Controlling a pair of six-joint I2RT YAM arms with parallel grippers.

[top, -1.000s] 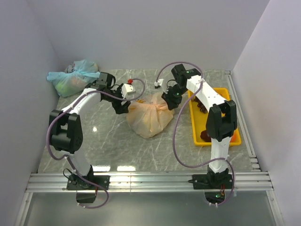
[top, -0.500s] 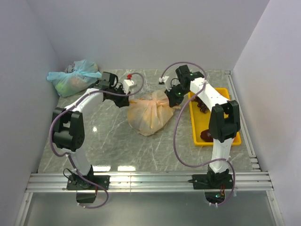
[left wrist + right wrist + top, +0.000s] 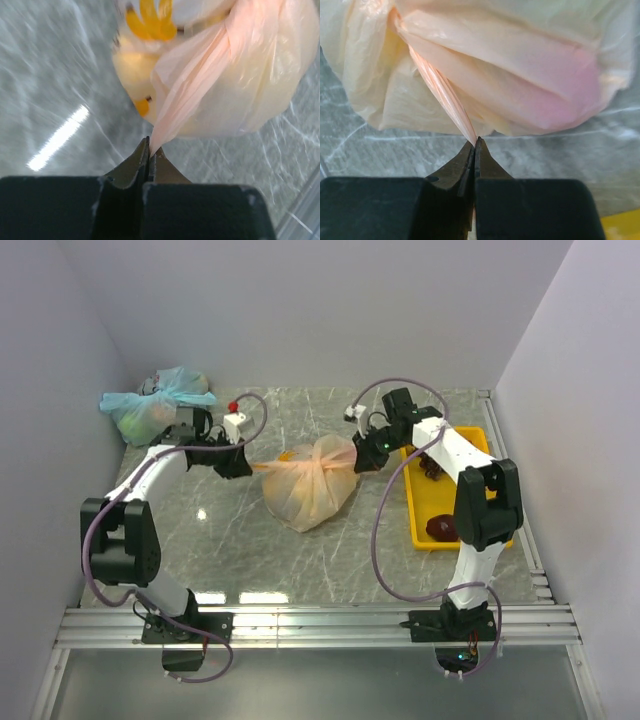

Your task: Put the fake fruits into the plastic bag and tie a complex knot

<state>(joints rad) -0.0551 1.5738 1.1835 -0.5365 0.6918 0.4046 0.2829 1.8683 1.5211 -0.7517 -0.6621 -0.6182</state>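
Observation:
The peach plastic bag (image 3: pixel 308 495) sits bulging at mid-table, with fruit shapes showing through its film, yellow (image 3: pixel 135 60) and pinkish red (image 3: pixel 570 95). Its two handles cross in a bunched knot (image 3: pixel 322 466) on top. My left gripper (image 3: pixel 238 466) is shut on one handle (image 3: pixel 185 95), which is stretched taut to the left. My right gripper (image 3: pixel 364 456) is shut on the other handle (image 3: pixel 442 95), drawn out to the right. In each wrist view the film strand runs straight into the closed tips, left gripper (image 3: pixel 150 146), right gripper (image 3: pixel 475 142).
A yellow tray (image 3: pixel 494 530) lies at the right edge of the table with a dark maroon fruit (image 3: pixel 440 528) and a dark cluster (image 3: pixel 431 468) in it. A tied pale blue-green bag (image 3: pixel 155 406) rests in the back left corner. Walls close in the table on three sides.
Both grippers closed on the bag's handles. The left arm swung left and the right gripper stayed in place, pulling the handles apart and drawing the knot tighter.

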